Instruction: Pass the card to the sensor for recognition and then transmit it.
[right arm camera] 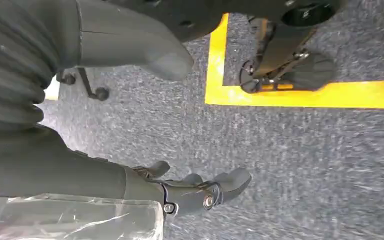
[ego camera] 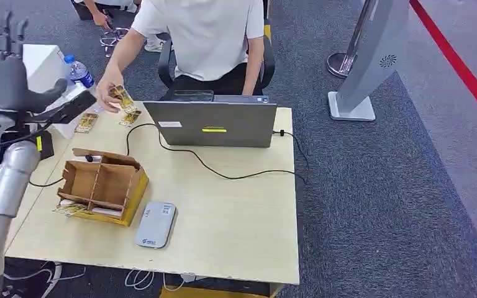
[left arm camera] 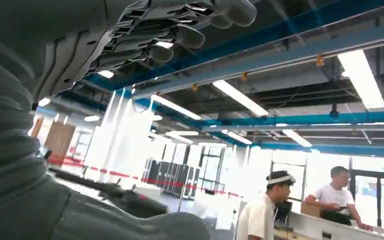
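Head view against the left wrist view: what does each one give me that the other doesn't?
The head view alone shows the table, the card reader, the cardboard box, the laptop and a person's hand holding a card. The left wrist view alone shows ceiling lights and two people in the distance. Both show the raised left hand, its fingers apart, holding nothing.

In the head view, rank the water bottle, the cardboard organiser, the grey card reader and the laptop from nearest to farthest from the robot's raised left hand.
From the left hand:
1. Water bottle, just beside it at the table's far left corner.
2. Cardboard organiser, on the table's left side.
3. Card reader and laptop: too close to call; reader near the front edge, laptop at the back.
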Controlling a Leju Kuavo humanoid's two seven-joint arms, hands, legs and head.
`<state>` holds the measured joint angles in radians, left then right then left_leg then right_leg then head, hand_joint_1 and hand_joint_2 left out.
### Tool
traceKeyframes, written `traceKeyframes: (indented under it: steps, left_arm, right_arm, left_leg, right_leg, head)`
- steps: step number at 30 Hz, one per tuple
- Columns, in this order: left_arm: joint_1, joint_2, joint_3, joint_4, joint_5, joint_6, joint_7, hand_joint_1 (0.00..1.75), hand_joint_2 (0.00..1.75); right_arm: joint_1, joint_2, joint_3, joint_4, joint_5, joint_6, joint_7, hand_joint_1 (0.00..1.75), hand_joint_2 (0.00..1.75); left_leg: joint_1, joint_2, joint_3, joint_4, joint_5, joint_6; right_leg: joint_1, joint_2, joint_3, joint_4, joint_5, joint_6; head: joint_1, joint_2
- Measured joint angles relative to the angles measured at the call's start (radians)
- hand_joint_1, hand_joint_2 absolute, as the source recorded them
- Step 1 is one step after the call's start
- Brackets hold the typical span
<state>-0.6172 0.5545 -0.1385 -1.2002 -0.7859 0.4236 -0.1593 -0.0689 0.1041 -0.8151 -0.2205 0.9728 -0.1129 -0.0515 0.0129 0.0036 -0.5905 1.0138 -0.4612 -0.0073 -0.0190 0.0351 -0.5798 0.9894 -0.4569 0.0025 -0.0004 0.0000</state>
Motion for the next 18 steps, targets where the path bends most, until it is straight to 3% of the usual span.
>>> traceKeyframes:
  steps: [4, 7, 10, 15, 18]
  left_arm:
    - [0.184, 0.129, 0.252, -0.075, 0.219, -0.111, -0.105, 0.0, 1.75]
    - [0.278, 0.2, 0.465, -0.046, 0.407, -0.261, -0.181, 0.0, 1.75]
    - [0.344, 0.241, 0.666, 0.09, 0.516, -0.347, -0.255, 0.0, 1.75]
    - [0.458, 0.261, 0.935, 0.412, 0.566, -0.343, -0.356, 0.0, 1.75]
    - [0.506, 0.238, 1.037, 0.567, 0.593, -0.356, -0.349, 0.0, 1.75]
  right_arm:
    - [0.013, -0.003, -0.018, 0.0, -0.005, -0.003, -0.006, 0.0, 1.75]
    - [0.014, -0.008, -0.033, 0.0, -0.009, -0.007, -0.013, 0.0, 1.75]
    - [0.014, -0.014, -0.04, 0.0, -0.009, -0.007, -0.022, 0.0, 1.75]
    - [0.018, -0.024, -0.057, 0.0, 0.0, 0.0, -0.046, 0.0, 1.75]
    - [0.022, -0.029, -0.059, 0.0, 0.005, 0.01, -0.058, 0.0, 1.75]
  left_leg:
    - [0.001, 0.001, -0.001, 0.0, -0.001, -0.002]
    - [0.002, 0.0, -0.001, -0.001, -0.003, -0.003]
    - [0.002, 0.0, 0.0, -0.001, -0.003, -0.003]
    - [0.001, 0.0, 0.001, -0.001, -0.005, -0.003]
    - [0.001, -0.005, 0.001, -0.001, -0.006, -0.002]
  right_leg:
    - [0.001, 0.001, -0.003, 0.001, -0.004, -0.004]
    - [0.002, 0.001, -0.002, 0.002, -0.006, -0.002]
    - [0.002, 0.0, -0.002, 0.003, -0.006, -0.003]
    - [0.002, -0.001, -0.001, 0.003, -0.008, -0.005]
    - [0.002, -0.005, 0.001, 0.001, -0.01, -0.002]
  head:
    - [0.0, 0.0]
    - [-0.001, 0.0]
    - [0.0, 0.0]
    - [-0.001, 0.0]
    - [-0.002, 0.0]
